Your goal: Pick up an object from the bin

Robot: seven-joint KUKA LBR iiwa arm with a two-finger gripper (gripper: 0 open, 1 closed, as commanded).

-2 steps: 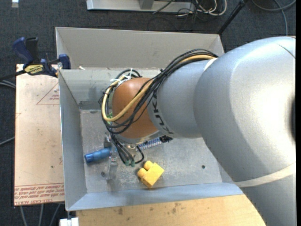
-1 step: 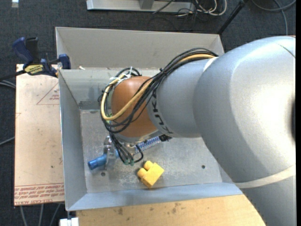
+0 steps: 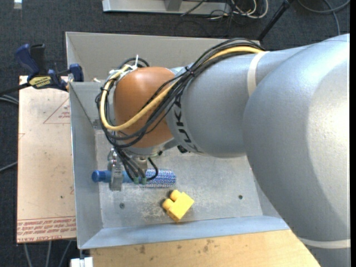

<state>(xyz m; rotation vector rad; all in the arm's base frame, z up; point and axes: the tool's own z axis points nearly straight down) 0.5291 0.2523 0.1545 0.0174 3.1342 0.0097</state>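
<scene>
Gripper (image 3: 117,181) was down near the floor of the grey metal bin (image 3: 83,149), front-left area. Couldn't tell if it was spread or closed; the orange wrist cover and cables blocked it. A small blue round-ended plastic piece (image 3: 100,176) stuck out just left of it, on the floor. A blue-and-white ribbed strip (image 3: 160,177) lay just right. A yellow plastic block (image 3: 178,204) sat nearer the front wall, apart.

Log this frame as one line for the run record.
phase: gripper low in bin, left part | over: blue brush | hold: cannot tell | nearby: yellow block, lying apart
</scene>
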